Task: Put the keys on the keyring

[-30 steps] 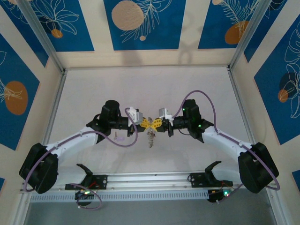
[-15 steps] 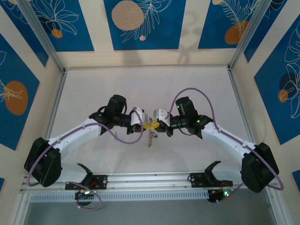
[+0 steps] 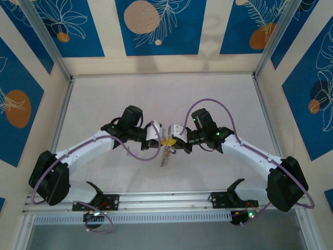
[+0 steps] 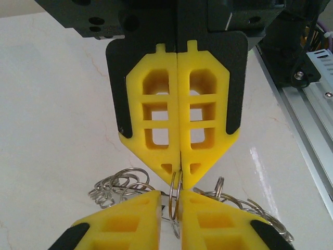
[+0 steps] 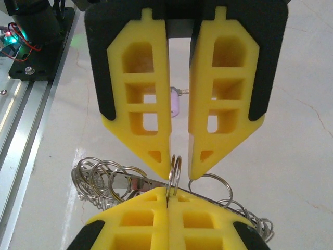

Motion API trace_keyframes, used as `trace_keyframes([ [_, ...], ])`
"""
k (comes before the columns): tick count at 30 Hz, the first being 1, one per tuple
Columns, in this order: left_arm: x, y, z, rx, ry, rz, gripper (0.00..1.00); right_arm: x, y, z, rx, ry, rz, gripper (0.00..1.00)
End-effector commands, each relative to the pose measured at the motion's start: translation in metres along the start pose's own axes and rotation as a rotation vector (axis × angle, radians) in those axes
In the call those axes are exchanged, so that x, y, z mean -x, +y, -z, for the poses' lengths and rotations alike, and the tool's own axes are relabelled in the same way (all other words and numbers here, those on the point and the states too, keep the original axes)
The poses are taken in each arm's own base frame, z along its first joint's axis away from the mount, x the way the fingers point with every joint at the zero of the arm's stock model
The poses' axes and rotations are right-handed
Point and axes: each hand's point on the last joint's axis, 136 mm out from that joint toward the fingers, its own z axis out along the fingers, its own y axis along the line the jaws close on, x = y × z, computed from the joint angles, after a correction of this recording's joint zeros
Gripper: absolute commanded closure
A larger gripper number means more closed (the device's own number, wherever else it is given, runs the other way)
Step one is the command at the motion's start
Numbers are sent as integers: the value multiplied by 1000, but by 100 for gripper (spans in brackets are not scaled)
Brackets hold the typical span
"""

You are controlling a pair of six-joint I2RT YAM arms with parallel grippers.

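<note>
The keyring hangs between my two grippers above the table, a flat metal strip fringed with many small silvery rings. My right gripper is shut on one small upright ring of it. My left gripper faces it tip to tip, its jaws a narrow gap apart around that same ring. In the top view the left gripper and right gripper meet mid-table. One lilac key lies on the table beyond, seen between the left fingers. The other key is out of view.
An aluminium rail runs along the table's near edge, also at the side of both wrist views. Purple cables loop from both wrists. The white table stretches to the frame posts.
Both arms have dipped a little, keeping the yellow fingertips tip to tip over the keyring. The keyring still hangs below them.
</note>
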Motion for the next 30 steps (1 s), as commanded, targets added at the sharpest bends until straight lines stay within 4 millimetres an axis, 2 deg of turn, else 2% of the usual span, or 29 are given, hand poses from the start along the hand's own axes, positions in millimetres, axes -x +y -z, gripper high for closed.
trace_keyframes([
  [1, 7, -3, 0, -16, -1, -30, 85, 18, 4, 5, 18, -48, 41, 100],
  [3, 6, -4, -1, -20, 3, -32, 89, 20, 6, 5, 27, -63, 48, 100],
  [4, 6, -5, -1, -22, 2, -33, 97, 21, 7, 5, 31, -69, 51, 100],
  [5, 7, -5, 0, -23, 0, -36, 100, 22, 6, 5, 26, -75, 55, 100],
  [8, 9, -4, 1, 2, -11, -34, 100, 22, 4, 6, -2, -105, 63, 100],
  [11, 17, 1, 5, 58, -62, -26, 100, 24, 3, 12, -30, -176, 46, 85],
  [13, 26, 3, 10, 80, -97, -10, 100, 23, 2, 17, -47, -224, 21, 78],
  [17, 45, -1, 17, 67, -188, -3, 100, 25, 3, 30, -64, -326, -10, 74],
  [23, 63, -5, 23, 57, -292, -22, 100, 29, 4, 37, -77, -389, -25, 72],
  [30, 69, -4, 23, 51, -347, -2, 100, 39, 0, 46, -85, -451, -21, 72],
])
